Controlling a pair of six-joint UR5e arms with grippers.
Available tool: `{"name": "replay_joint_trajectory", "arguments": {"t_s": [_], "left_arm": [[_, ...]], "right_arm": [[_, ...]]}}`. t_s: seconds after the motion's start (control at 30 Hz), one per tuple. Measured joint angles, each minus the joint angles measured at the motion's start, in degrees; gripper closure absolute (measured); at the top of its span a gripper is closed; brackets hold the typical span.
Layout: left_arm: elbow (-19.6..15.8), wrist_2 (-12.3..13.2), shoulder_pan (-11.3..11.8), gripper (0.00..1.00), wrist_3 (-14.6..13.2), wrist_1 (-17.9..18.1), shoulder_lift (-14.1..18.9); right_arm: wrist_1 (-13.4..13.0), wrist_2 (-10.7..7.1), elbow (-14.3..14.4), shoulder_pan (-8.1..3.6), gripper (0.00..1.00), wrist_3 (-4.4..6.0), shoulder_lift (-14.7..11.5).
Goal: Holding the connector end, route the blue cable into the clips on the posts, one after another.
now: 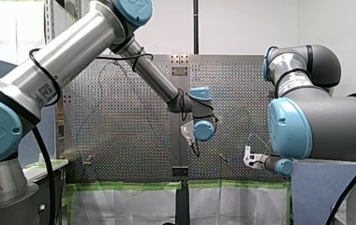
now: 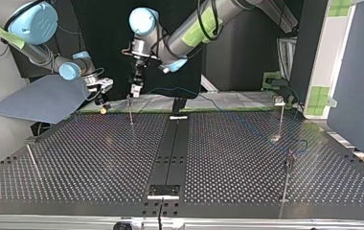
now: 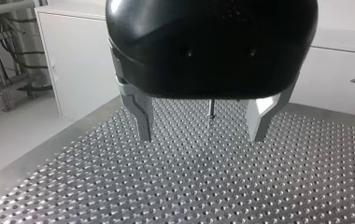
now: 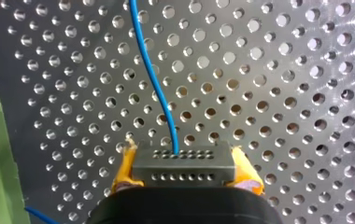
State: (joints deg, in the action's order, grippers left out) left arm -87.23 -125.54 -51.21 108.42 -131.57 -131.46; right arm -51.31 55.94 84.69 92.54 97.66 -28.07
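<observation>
Holes cover the shiny table (image 4: 283, 70). My right end effector (image 4: 183, 173) pinches the grey connector (image 4: 183, 161) between yellow pads (image 4: 124, 170), so the blue cable (image 4: 150, 70) coming out of it must follow. My left end effector (image 3: 202, 126) is wide and empty near a thin post (image 3: 211, 108), maybe ready to help.

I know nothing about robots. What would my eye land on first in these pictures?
Most striking, in the right wrist view: a thin blue cable running from a grey rectangular connector block clamped in my right arm's yellow-padded claw, over the perforated metal table. In the left wrist view, my left arm's black metal-fingered claw hangs open, a thin metal post ahead of it.
</observation>
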Motion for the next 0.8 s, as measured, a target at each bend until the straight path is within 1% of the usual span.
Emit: {"name": "replay_joint_trajectory", "arguments": {"t_s": [0.13,0.47,0.8], "left_arm": [[-2.5,-0.3,0.2,0.02,-0.1,-0.9,2.5],[-8.4,-0.3,0.4,0.02,1.7,-5.4,8.4],[-14.8,-0.2,0.3,0.02,2.8,-5.7,14.8]], "right_arm": [[0.0,-0.03,0.0,0.10,1.00,0.00,0.0],[0.1,-0.04,0.0,0.10,1.00,-0.06,0.1],[0.2,-0.04,0.0,0.11,1.00,-0.02,0.1]]}}
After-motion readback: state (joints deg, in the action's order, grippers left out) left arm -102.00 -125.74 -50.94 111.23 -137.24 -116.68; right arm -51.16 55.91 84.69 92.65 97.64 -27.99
